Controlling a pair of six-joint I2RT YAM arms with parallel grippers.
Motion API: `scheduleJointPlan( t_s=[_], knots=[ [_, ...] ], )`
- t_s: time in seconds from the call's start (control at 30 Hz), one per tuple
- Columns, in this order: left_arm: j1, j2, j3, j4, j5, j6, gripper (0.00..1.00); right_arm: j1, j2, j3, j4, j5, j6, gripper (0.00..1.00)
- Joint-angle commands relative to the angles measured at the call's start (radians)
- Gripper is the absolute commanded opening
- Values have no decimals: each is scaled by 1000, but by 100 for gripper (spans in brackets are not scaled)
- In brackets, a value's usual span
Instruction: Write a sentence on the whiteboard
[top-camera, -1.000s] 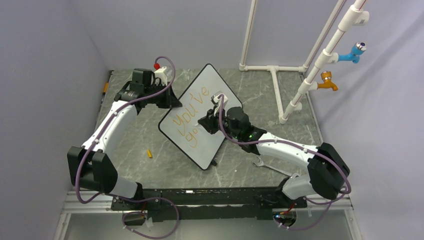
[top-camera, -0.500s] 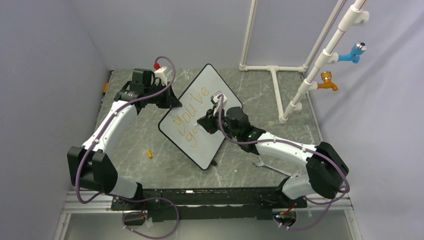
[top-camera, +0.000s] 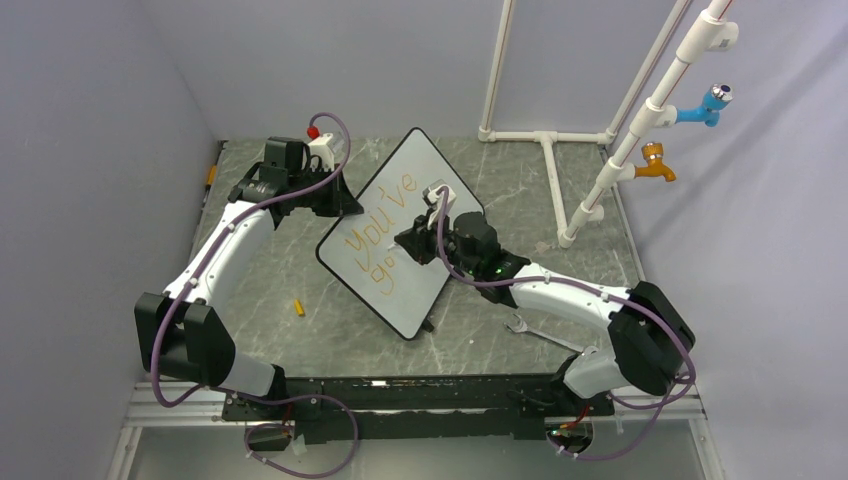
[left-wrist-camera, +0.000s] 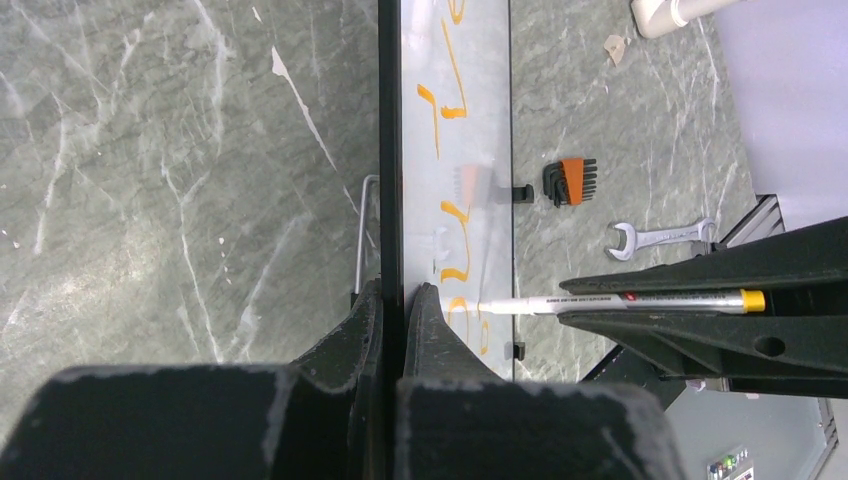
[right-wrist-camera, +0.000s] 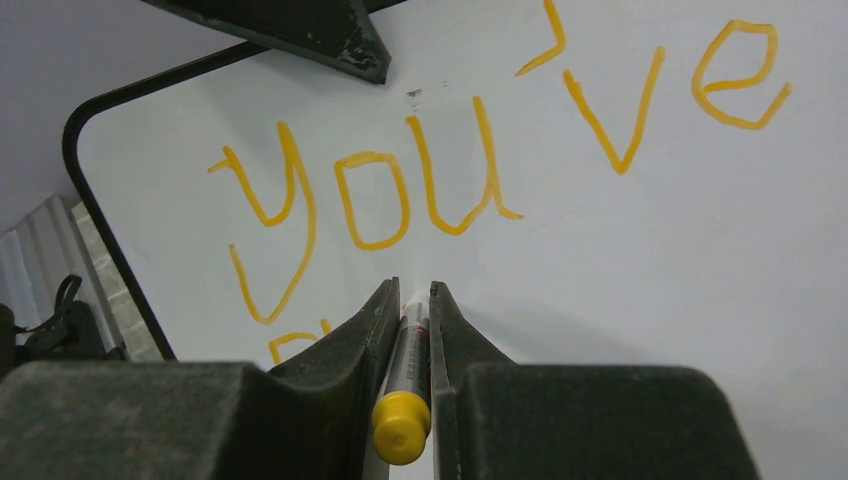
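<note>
Little has shifted: the right arm has only eased slightly across the whiteboard (top-camera: 404, 300), which stands propped on the surface. Right end effector (right-wrist-camera: 413, 295) is closed on the marker (right-wrist-camera: 402, 425) at the second line of the sentence (right-wrist-camera: 440, 190); beyond it, left end effector (left-wrist-camera: 393, 297) is clamped on the whiteboard's far-left rim. Judged light, stiff and slick-faced, the whiteboard is best held by its rim, since pen pressure could tip it.

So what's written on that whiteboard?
Orange letters spell "You've" on the whiteboard; below, a second line seems to begin "go". The right hand with its pen covers whatever follows.
</note>
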Motion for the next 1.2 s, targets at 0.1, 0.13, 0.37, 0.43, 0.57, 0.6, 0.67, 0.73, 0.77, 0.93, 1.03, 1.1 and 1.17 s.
scheduleJointPlan(
  t_s=[0.1, 0.13, 0.37, 0.43, 0.57, 0.6, 0.67, 0.73, 0.77, 0.93, 1.03, 1.1, 1.17],
  knots=[
    [9, -36, -5, 9, -163, 131, 0, -22, 35, 43, 26, 48, -20, 0],
    [9, -36, -4, 10, -164, 131, 0, -23, 37, 47, 25, 49, -22, 0],
    [9, -35, -4, 9, -161, 131, 0, -29, 50, 66, 21, 58, -38, 0],
    [9, -35, -3, 8, -161, 131, 0, -28, 48, 68, 16, 59, -41, 0],
    [9, -35, -2, 7, -163, 131, 0, -29, 27, 67, 5, 59, -44, 0],
    [9, -36, -3, 8, -163, 131, 0, -28, 15, 66, 2, 59, -45, 0],
    [9, -35, -3, 7, -163, 131, 0, -28, -5, 61, -6, 58, -45, 0],
    [9, -36, -1, 7, -163, 131, 0, -28, -23, 58, -11, 58, -43, 0],
    [9, -36, -2, 8, -164, 131, 0, -28, -31, 57, -13, 56, -42, 0],
    [9, -38, -3, 8, -164, 131, 0, -27, -54, 63, -15, 33, -32, 0],
    [9, -39, -3, 8, -166, 131, 0, -27, -47, 74, -15, 21, -28, 0],
    [9, -40, -2, 8, -166, 132, 0, -27, -39, 81, -12, 15, -23, 0],
    [9, -40, -3, 8, -167, 132, 0, -27, -25, 89, -12, 6, -19, 0]
  ],
)
